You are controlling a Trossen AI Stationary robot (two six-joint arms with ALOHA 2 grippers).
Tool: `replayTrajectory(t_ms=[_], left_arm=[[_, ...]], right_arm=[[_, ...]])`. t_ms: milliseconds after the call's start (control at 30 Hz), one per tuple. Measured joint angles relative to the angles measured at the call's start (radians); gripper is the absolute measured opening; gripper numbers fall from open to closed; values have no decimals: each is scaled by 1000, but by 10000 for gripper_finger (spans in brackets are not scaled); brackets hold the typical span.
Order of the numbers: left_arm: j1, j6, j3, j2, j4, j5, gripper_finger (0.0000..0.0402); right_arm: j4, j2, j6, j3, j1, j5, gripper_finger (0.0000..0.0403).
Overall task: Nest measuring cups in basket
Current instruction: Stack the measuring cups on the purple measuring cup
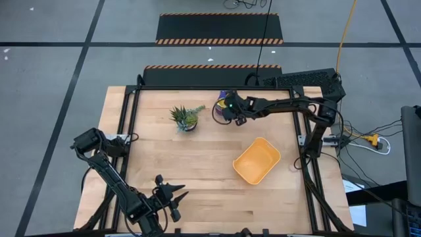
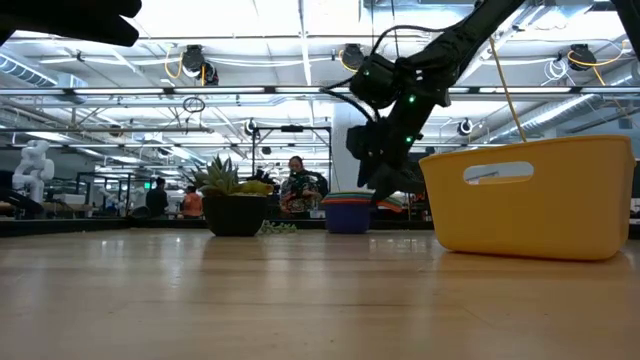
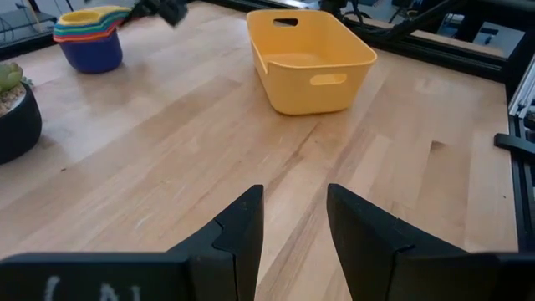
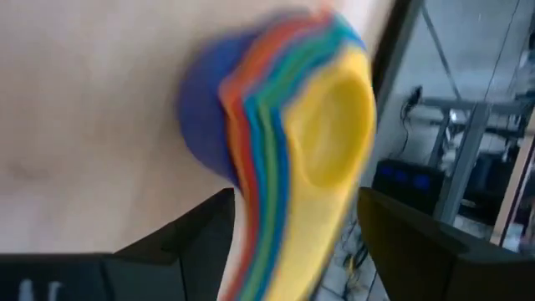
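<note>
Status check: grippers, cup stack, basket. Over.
Right gripper open, astride nested stack of plastic measuring cups. Left gripper open, idle near table front. Orange-yellow plastic basket empty. Potted plant clear.

- A grey floor (image 1: 52,59) is crossed by dark lines, and a black mat edged with orange-and-black hazard stripes (image 1: 220,29) is laid on it.
- The pale wooden tabletop (image 1: 197,164) is framed by black rails.
- Overhead, a metal-trussed ceiling (image 2: 250,90) is lit by bright lamps.
- People (image 2: 298,185) are seen far behind.
- A yellow cable (image 1: 345,33) is hung nearby.
</note>
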Motion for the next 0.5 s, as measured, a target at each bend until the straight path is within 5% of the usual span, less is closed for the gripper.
replayTrajectory(t_ms=[267,500], left_arm=[[8,20,0,0,2,17,136],[88,88,0,-3,-1,16,136]], right_arm=[[-104,-197,154,0,-20,-137,242],[-225,-323,350,22,-22,-149,242]])
